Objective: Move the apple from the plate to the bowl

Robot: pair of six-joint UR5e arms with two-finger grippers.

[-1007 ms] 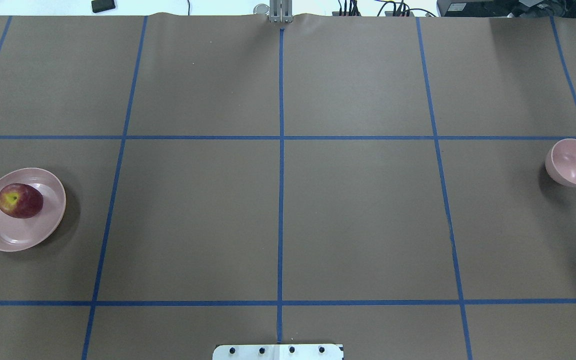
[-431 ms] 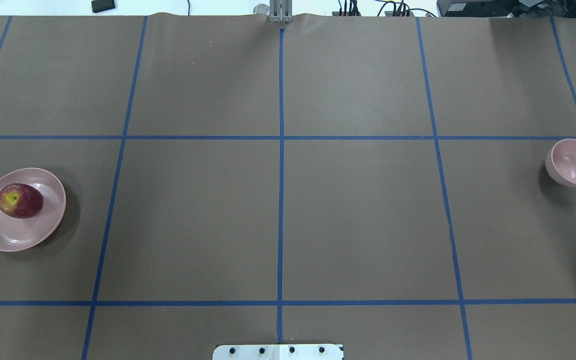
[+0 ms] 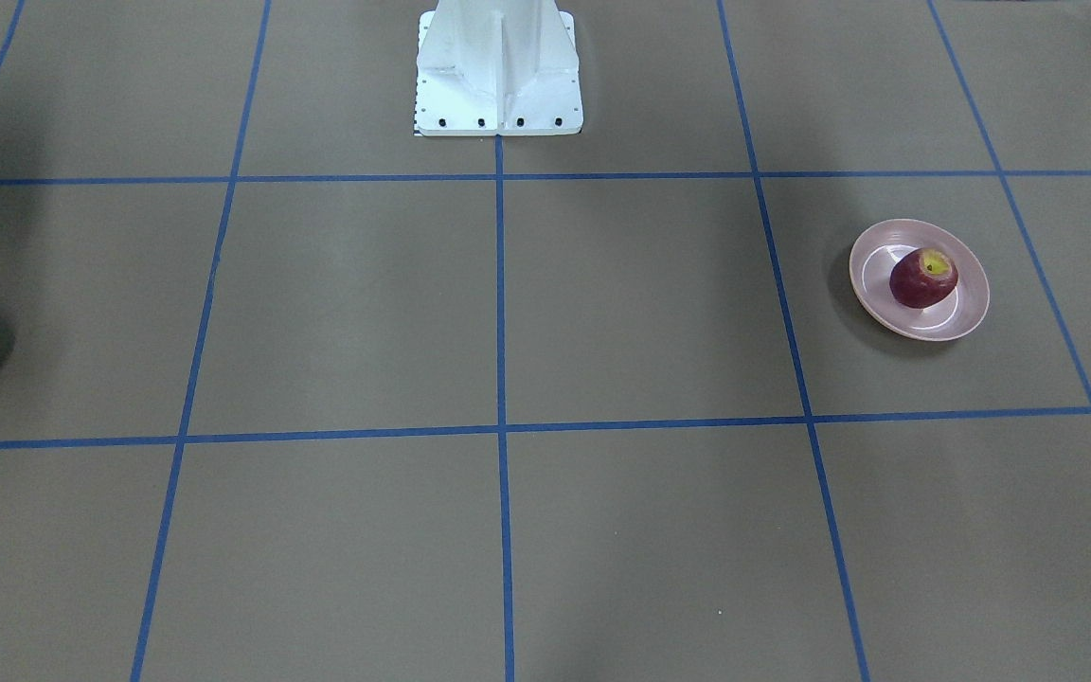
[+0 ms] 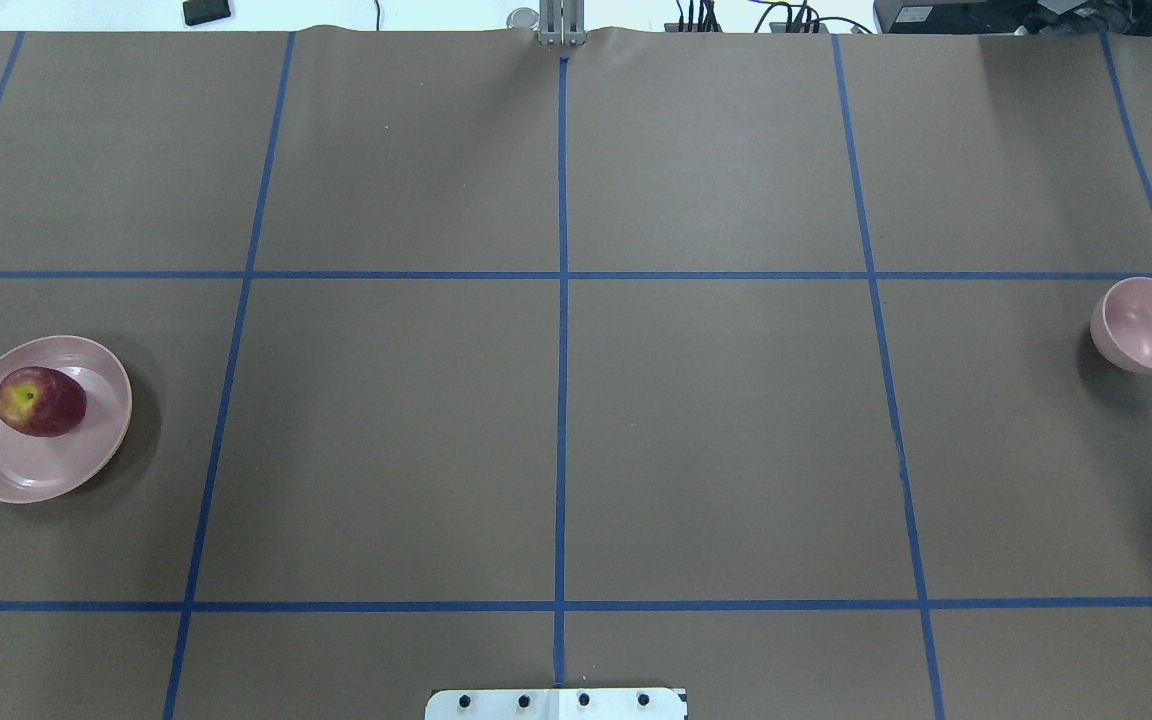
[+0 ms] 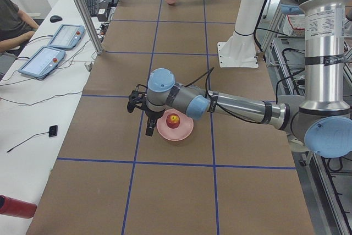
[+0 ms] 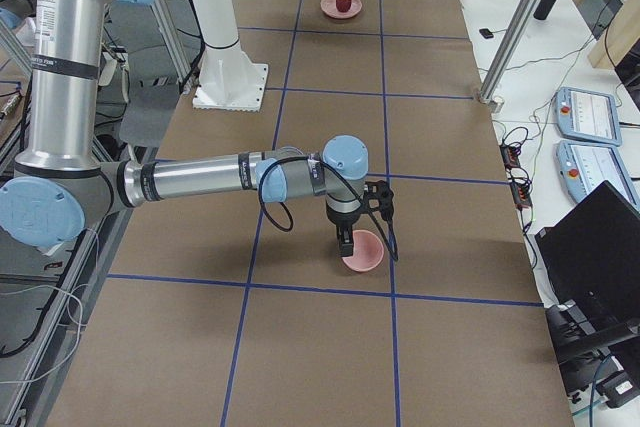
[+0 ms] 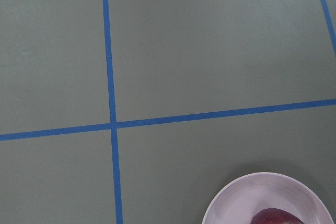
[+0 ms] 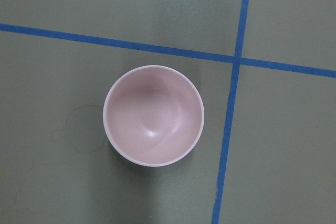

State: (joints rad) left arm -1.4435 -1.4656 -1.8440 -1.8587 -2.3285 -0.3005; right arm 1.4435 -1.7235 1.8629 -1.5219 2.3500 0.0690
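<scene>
The dark red apple [image 4: 40, 401] with a yellow stem patch lies on the wide pink plate [image 4: 26, 480] at the table's left side; both also show in the front view, the apple [image 3: 924, 278] on the plate [image 3: 967, 317]. The small deep pink bowl [image 4: 1148, 325] stands empty at the far right. In the exterior left view my left gripper [image 5: 148, 129] hangs just beside the plate [image 5: 184, 134]. In the exterior right view my right gripper [image 6: 347, 239] hangs at the bowl [image 6: 367, 253]. The left one is open; I cannot tell whether the right one is. The right wrist view looks straight down into the bowl [image 8: 152, 116].
The white robot pedestal [image 3: 498, 76] stands at the table's near middle edge. Blue tape lines grid the brown table. A side bench with tablets [image 5: 52, 48], a metal post [image 5: 82, 9] and a red bottle [image 5: 16, 206] lies past the far edge.
</scene>
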